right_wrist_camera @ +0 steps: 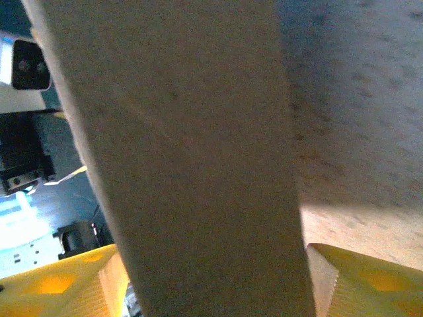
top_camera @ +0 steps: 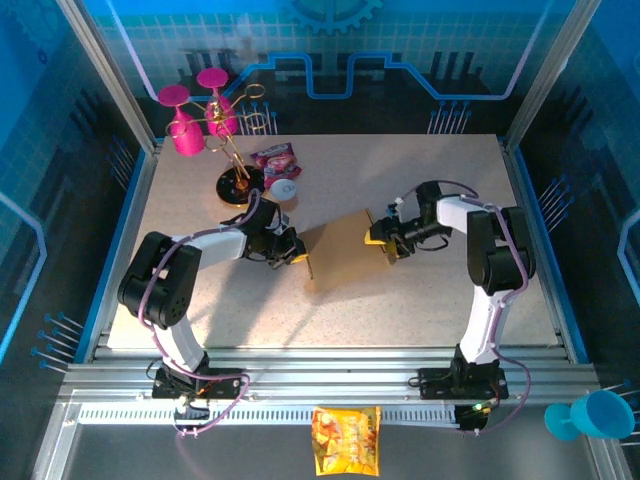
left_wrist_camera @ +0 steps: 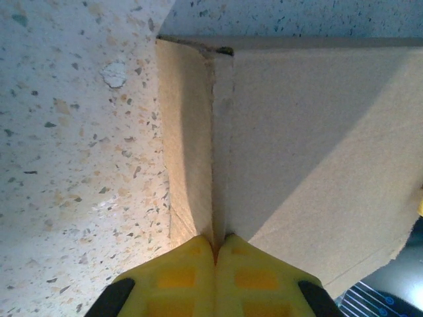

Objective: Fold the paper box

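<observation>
Speckled table [top_camera: 440, 300] carries the paper box [top_camera: 340, 258] at mid-table, between both arms; right gripper [top_camera: 382, 238] spread wide astride the box's right panel, contact unclear; left gripper [left_wrist_camera: 215, 243] pressed together, pinching the box's left flap at its crease.

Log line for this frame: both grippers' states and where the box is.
left gripper: shut on paper box edge | right gripper: astride a panel, grip unclear | paper box: between both arms
</observation>
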Robot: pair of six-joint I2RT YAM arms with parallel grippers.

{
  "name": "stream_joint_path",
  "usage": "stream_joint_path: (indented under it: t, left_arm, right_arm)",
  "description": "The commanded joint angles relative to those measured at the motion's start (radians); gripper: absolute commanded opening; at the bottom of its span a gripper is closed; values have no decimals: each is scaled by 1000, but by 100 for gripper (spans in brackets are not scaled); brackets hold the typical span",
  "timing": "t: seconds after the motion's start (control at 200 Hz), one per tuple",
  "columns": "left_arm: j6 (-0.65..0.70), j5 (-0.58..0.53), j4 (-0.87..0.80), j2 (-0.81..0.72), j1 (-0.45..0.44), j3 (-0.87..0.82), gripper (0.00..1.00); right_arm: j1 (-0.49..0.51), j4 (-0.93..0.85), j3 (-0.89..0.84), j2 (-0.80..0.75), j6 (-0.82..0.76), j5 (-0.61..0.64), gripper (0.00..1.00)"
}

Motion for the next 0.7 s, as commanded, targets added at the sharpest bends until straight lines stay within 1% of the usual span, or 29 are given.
stream_joint_path:
  t: [0.0, 0.08, 0.17, 0.22, 0.295, 0.375, 0.49, 0.595, 0.66, 0.695]
  left_arm:
    - [42, -64, -132, 46, 17, -22, 4]
    - [42, -66, -134, 50, 19, -17, 4]
    - [39, -69, -126, 44, 20, -12, 4]
    - [31, -72, -119, 33, 20, -11, 7]
    - [12, -76, -104, -5, 21, -7, 18]
    - [-12, -87, -82, -67, 21, -6, 27]
    - [-66, -116, -30, -179, 33, -24, 46]
    - [-153, -117, 67, -270, 66, -76, 60]
    - [-221, -108, 109, -304, 90, -108, 65]
    - [-260, -106, 107, -311, 100, -116, 66]
  right_arm:
    - [22, -8, 51, 46, -32, -78, 70]
    - [32, -14, 67, 56, -29, -97, 67]
    - [46, -16, 73, 55, -21, -109, 61]
    - [53, -9, 71, 50, -8, -120, 59]
    - [56, 24, 51, 37, 36, -134, 53]
    - [52, 79, 18, 18, 122, -161, 47]
    - [52, 54, 10, 11, 198, -162, 34]
    - [42, 8, 10, 18, 265, -178, 33]
    - [33, 4, 0, 14, 338, -186, 31]
    - [30, 12, -8, 8, 386, -196, 31]
